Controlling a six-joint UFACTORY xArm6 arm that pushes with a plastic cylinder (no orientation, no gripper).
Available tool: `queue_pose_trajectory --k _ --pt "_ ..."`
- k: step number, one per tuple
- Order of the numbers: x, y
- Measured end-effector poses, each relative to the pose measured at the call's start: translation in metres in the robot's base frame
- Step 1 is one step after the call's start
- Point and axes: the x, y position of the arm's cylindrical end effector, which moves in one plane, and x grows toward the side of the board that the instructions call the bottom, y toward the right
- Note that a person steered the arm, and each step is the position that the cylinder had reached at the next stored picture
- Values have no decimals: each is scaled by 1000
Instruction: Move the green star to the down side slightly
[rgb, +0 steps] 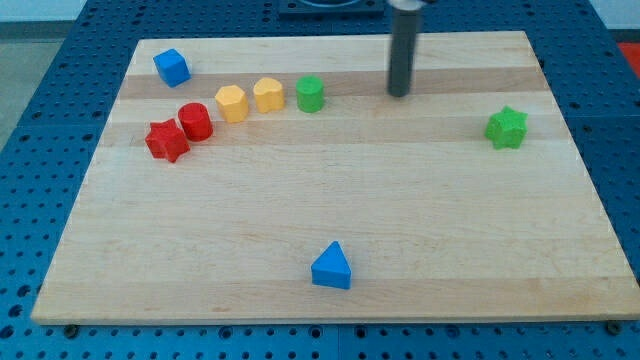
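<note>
The green star lies near the board's right edge, in the upper half, alone and well apart from every other block. The tip stands up and to the view's left of the star, near the board's top edge, clear of it and touching no block. The tool is a plain rod with no jaws, so there is nothing on it to open or close; it holds nothing.

To the view's left of the tip, a green cylinder sits nearest, apart from it. From there a curved row runs down toward the left edge: a yellow block just beside the cylinder, a second yellow block, a red cylinder, and a red star touching or nearly touching the red cylinder.

A blue cube rests by the top left corner, apart from the row. A blue triangle lies near the bottom edge, about midway along it, far from all the others.

The wooden board lies on a blue perforated bench.
</note>
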Motion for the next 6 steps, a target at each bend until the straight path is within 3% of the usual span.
queue_pose_trajectory --k 1,2,3,5,6 --pt "2 75" --pt "2 115" --pt "54 117" --pt "81 117" --pt "128 127"
